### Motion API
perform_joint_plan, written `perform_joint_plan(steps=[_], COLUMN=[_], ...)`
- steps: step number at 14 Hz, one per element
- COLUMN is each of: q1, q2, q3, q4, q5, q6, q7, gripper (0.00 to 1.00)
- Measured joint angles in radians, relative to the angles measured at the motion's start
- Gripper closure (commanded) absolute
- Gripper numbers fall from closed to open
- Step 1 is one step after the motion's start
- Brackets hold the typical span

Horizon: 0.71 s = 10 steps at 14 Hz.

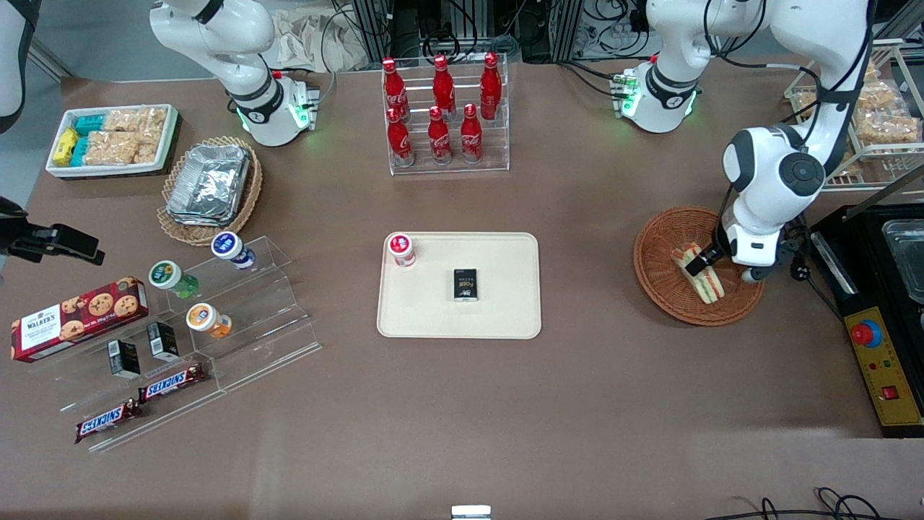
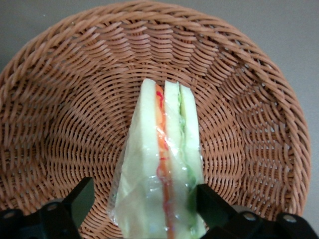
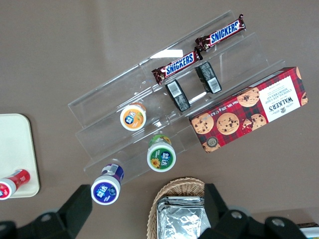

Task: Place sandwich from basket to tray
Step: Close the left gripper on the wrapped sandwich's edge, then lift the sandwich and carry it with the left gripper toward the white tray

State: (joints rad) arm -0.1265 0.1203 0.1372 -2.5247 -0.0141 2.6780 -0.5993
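**Grasp stage: hand straddling the sandwich in the basket**

The hand sits low in the reddish wicker basket, fingers apart on either side of the wrapped sandwich, not clamped. Next, I judge: close, lift clear of the rim, carry to the beige tray.

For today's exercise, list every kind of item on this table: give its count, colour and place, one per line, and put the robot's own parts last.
sandwich: 1, white with green and orange layers, in basket
basket: 1, reddish-brown wicker, toward working arm's end
tray: 1, cream, table centre
black box: 1, on tray
red-lidded bottle: 1, on tray
cola bottles: 6, red, clear rack
foil packs: silver, tan basket
Snickers bars: 2, clear stand
cookie box: 1, red
gripper: 1, black, in the basket, fingers astride the sandwich, open
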Motion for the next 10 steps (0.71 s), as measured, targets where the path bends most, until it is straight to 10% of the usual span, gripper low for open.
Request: perform_joint_plan(steps=[10], q1=[0.000], q2=[-0.100], q3=[0.000], q4=[0.048], q5=[0.003], q6=[-0.181], q7=[-0.001], gripper=[1.00])
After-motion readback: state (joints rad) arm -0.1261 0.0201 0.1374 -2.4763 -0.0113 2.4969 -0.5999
